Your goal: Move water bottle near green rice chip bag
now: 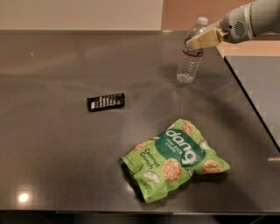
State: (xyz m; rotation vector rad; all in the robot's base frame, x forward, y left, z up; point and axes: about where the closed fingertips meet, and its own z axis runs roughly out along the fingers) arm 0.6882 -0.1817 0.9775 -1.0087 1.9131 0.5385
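Observation:
The water bottle (189,65) is a small clear ribbed bottle with a white cap, at the back right of the dark table (52,144). It leans with its cap to the right. My gripper (199,41) reaches in from the upper right and is shut on the bottle's upper part, just below the cap. The green rice chip bag (175,157), bright green with white "dang" lettering, lies flat at the front right of the table, well in front of the bottle.
A small black wrapper (106,101) lies left of centre. The table's right edge (251,105) runs diagonally, with a second grey surface (262,78) beyond it. A pale wall (78,13) stands behind the table.

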